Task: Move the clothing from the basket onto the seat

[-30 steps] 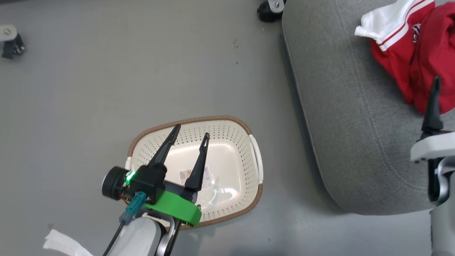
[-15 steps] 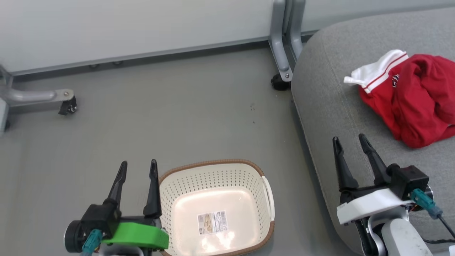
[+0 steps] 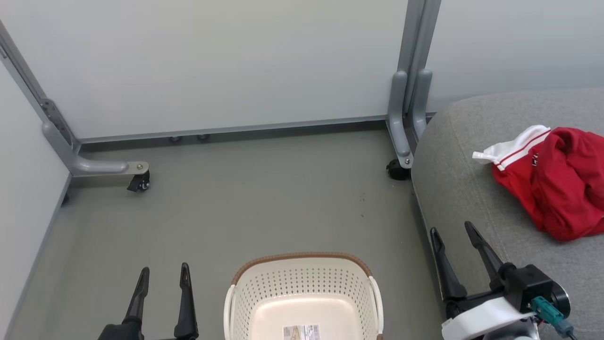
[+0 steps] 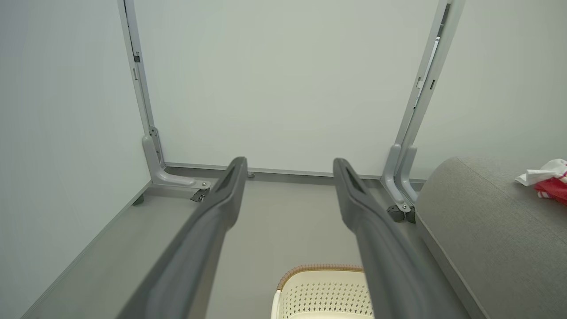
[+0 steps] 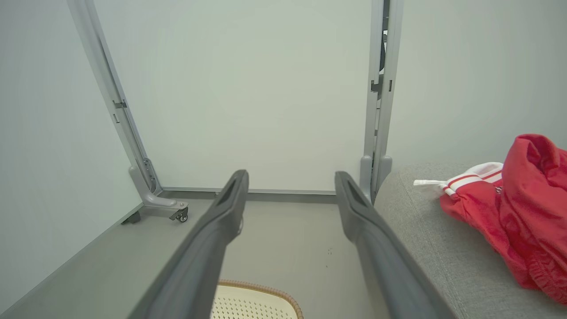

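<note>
The red clothing [image 3: 557,184] with white trim lies bunched on the grey seat [image 3: 467,189] at the right; it also shows in the right wrist view [image 5: 518,212] and at the edge of the left wrist view [image 4: 551,184]. The cream basket [image 3: 302,293] with its brown rim stands on the floor at the bottom middle, holding no garment, a paper label on its bottom. My left gripper [image 3: 163,274] is open, left of the basket. My right gripper [image 3: 450,229] is open over the seat's front-left edge, apart from the clothing. Both wrist views show spread fingers [image 4: 221,208] [image 5: 226,212] with nothing between them.
Pale partition panels on grey metal posts [image 3: 408,94] close off the back and left. Castor feet [image 3: 139,182] [image 3: 396,170] rest on the grey floor [image 3: 245,198]. The seat [image 5: 425,248] fills the right side.
The head camera has tilted up, so basket and seat slid down the picture. My left gripper left the basket and now is beside it; my right gripper is still moving by the seat's edge.
</note>
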Tool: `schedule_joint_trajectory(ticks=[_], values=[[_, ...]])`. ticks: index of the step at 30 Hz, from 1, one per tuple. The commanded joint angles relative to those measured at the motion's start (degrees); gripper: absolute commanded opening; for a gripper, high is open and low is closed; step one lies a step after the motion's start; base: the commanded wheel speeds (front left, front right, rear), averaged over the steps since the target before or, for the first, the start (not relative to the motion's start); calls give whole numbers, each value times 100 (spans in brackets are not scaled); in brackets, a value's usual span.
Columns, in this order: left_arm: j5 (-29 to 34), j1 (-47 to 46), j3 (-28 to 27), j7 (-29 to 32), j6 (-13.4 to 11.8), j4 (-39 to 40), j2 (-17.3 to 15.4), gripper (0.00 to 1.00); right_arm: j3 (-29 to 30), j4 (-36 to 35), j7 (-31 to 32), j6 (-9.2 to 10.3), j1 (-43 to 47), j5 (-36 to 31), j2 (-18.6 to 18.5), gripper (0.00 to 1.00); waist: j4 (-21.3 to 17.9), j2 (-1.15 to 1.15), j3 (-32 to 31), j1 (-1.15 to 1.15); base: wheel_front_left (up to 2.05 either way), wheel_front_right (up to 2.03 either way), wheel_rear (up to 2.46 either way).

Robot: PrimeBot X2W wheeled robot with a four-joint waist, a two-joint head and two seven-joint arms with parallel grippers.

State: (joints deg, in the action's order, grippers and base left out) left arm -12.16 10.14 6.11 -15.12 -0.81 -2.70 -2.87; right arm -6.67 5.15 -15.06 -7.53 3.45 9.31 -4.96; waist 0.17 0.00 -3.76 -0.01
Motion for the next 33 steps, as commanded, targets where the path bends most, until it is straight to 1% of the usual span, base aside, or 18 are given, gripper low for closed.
schedule_joint_trajectory(ticks=[1,9,13,19,20,23,33], values=[[54,115,-28,-2,32,24,-7,100,1,-13,-17,8,149,-73,-6,100,117,0,-243,1,0,0,0],[64,280,-151,-2,50,114,-7,100,-104,9,-17,8,350,-133,18,100,13,0,-377,1,0,0,0],[82,267,-116,-3,110,72,-6,100,-122,28,-17,8,305,-116,16,100,-50,0,-371,1,0,0,0],[191,159,-58,-2,133,39,-6,100,-105,30,-17,8,336,-125,21,100,-53,0,-381,1,0,0,0],[170,220,-51,0,134,32,2,0,-116,36,0,0,327,-103,36,0,-54,0,-381,1,0,0,0],[153,240,-38,3,132,-136,8,0,-132,195,4,0,377,-93,60,0,-54,0,-381,1,0,0,0],[-989,-14,-158,256,223,-257,-28,0,-4,268,237,1,199,1098,28,0,-51,0,-319,1,0,0,0]])
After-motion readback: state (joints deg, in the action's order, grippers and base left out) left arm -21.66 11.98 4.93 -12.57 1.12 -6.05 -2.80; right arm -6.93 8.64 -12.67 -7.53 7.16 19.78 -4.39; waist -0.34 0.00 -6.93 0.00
